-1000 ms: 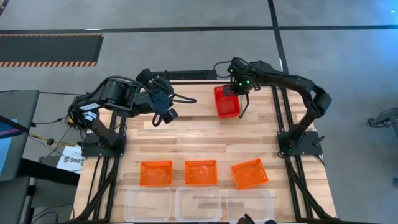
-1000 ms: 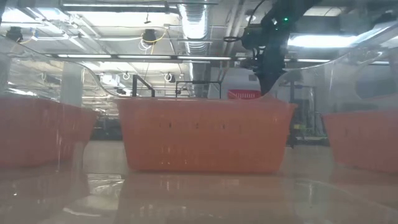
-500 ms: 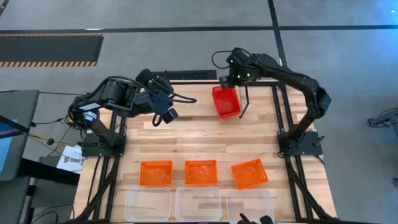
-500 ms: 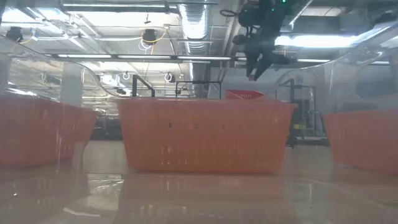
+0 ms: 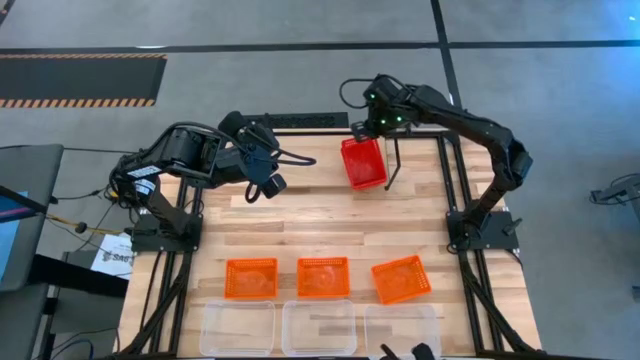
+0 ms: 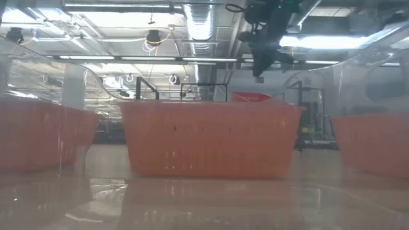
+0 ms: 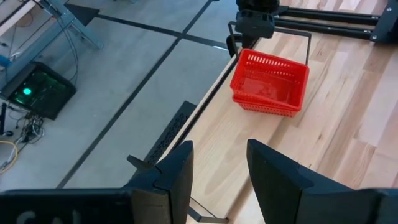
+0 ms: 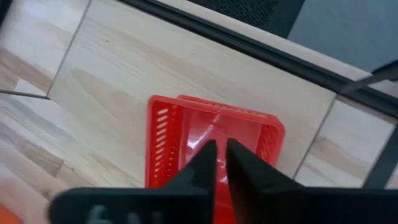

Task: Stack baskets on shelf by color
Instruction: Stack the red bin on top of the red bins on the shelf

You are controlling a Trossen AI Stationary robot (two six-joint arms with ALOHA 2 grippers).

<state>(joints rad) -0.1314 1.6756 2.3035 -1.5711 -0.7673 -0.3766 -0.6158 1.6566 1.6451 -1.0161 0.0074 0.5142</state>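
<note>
Red baskets (image 5: 364,163) sit stacked, mouth up, long axis running front-to-back across the bench (image 5: 320,215), right hand (image 5: 360,133) above their far rim, fingers nearly together, gripping nothing.

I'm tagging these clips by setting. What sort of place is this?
Probably an industrial-style robotics lab: exposed ceiling ducts, a concrete floor with hazard striping, and a wooden table in a black frame.
</note>
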